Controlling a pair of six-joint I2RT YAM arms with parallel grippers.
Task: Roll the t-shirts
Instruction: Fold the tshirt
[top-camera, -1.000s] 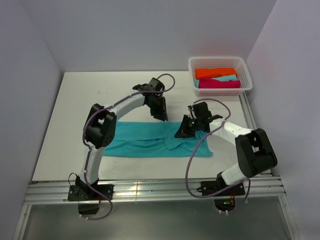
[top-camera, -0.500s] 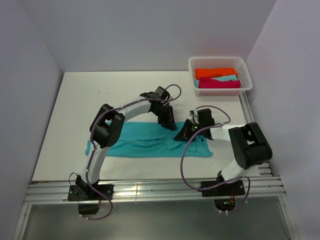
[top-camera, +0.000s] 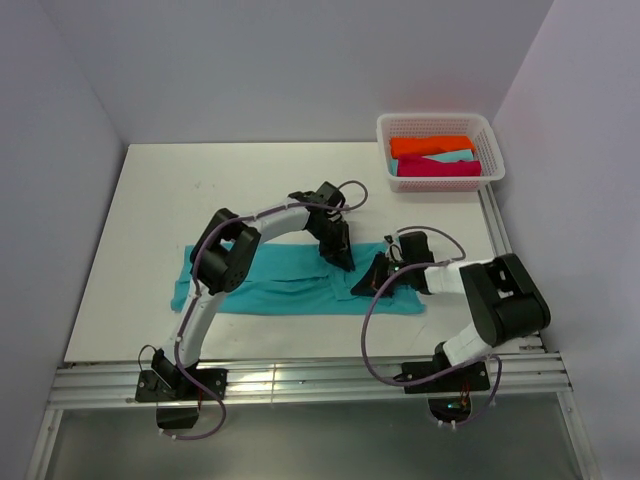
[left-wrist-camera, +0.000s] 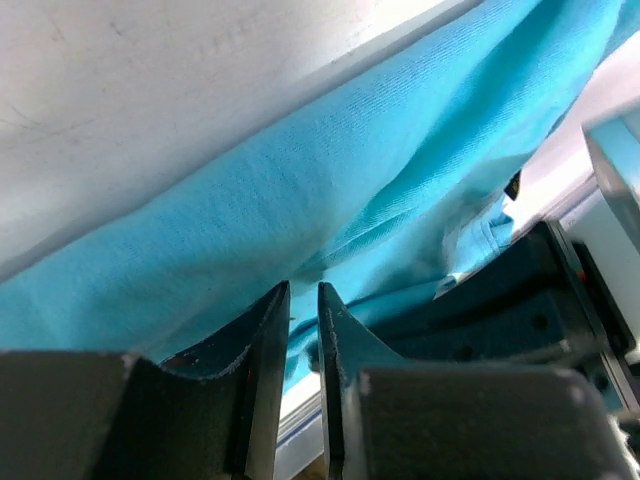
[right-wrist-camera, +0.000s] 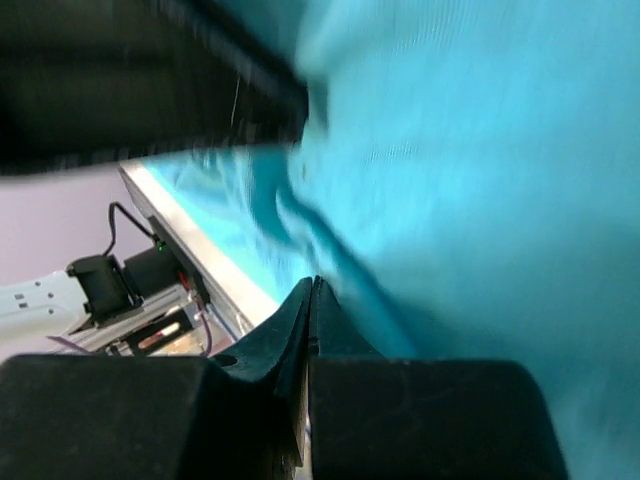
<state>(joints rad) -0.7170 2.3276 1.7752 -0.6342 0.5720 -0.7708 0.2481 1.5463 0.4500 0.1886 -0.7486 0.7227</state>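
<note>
The left gripper (left-wrist-camera: 303, 290) has its two dark fingers (left-wrist-camera: 262, 340) drawn to a narrow slit, and a crease of the teal-turquoise cotton t-shirt (top-camera: 270, 285) appears caught at their tips. Just to its right, the right gripper (right-wrist-camera: 311, 282) has its fingers pressed together so that almost no gap shows. Its tips are buried in the same teal cloth, which seems pinched between them, though the wrist view is blurred.

From above, both grippers are down on the right-hand part of the shirt, close together. The left arm arches over the cloth from the left, and the right arm reaches in low from the right.

The shirt lies flat in a long band across the near half of the white table (top-camera: 200, 190), its left end spread past the left arm. At the far right corner stands a white plastic mesh basket (top-camera: 385, 135), well apart from the shirt. It holds an orange rolled bundle (top-camera: 432, 146), a pale aqua bundle (top-camera: 452, 157) and a magenta bundle (top-camera: 438, 168), packed side by side.
</note>
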